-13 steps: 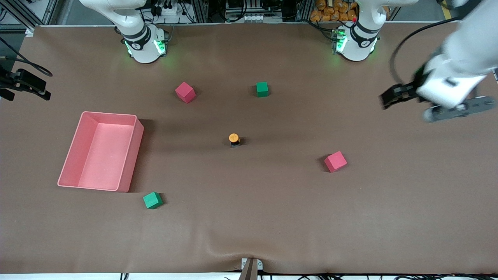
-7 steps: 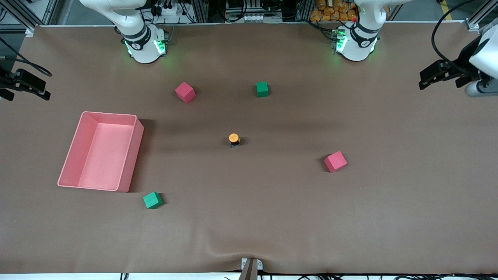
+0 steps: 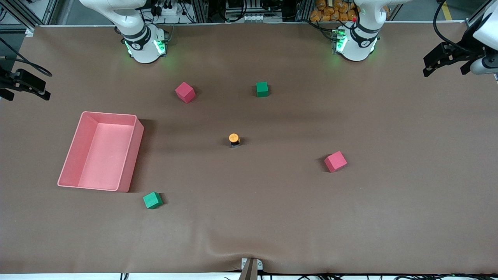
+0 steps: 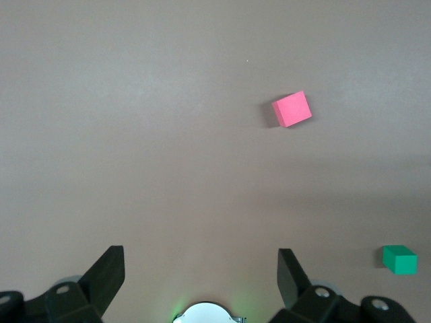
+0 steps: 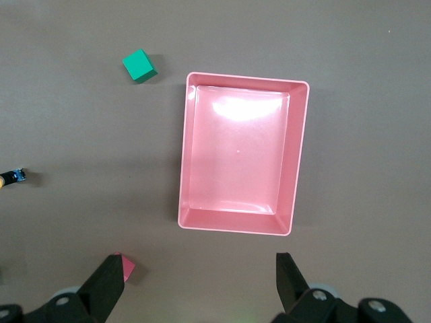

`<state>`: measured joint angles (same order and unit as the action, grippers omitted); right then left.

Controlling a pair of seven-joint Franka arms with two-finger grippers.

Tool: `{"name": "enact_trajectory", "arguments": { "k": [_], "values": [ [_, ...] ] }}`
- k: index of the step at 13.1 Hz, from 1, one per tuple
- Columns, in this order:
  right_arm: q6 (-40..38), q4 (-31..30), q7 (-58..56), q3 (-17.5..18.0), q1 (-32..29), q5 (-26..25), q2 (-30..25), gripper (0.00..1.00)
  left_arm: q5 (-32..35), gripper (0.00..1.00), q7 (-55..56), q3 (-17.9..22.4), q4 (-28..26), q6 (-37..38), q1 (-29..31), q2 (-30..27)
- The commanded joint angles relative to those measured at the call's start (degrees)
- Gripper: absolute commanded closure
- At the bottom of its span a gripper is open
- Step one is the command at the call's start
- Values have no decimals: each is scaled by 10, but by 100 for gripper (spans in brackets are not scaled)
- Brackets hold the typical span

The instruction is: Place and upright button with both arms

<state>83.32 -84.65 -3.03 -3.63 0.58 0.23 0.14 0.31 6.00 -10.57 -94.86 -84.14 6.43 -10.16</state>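
Button sits upright near the middle of the brown surface, orange cap up on its black body, well clear of both arms and touching nothing. It just peeks into the right wrist view as well, at the picture's border. Up by the corner at the left arm's end, the left claw hangs in the air over the surface's edge; in its own wrist view the fingers are spread wide with nothing between them, bare surface below. The right claw is high above the pink tray, fingers wide apart too and holding nothing; the front camera shows that claw at its picture's edge. The tray lies empty toward the right arm's end. A green cube sits near the tray's corner, nearer the front camera. One red cube and another green cube lie toward the bases' edge, farther from the camera than the button. A second red cube rests toward the left arm's end, slightly nearer the camera than the button
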Motion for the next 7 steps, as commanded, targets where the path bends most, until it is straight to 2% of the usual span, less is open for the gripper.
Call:
{"name": "enact_trajectory", "arguments": {
  "k": [1, 5, 7],
  "values": [
    [-6, 5, -5, 6, -12, 10, -1, 0, -12, 0, -14, -2, 5, 7, 8, 1],
    [-6, 5, -5, 6, -11, 10, -1, 0, -12, 0, -12, -6, 71, 38, 3, 48],
    [-5, 5, -5, 6, -13, 11, -1, 0, -12, 0, -11, -5, 82, 48, 3, 57]
  ]
}}
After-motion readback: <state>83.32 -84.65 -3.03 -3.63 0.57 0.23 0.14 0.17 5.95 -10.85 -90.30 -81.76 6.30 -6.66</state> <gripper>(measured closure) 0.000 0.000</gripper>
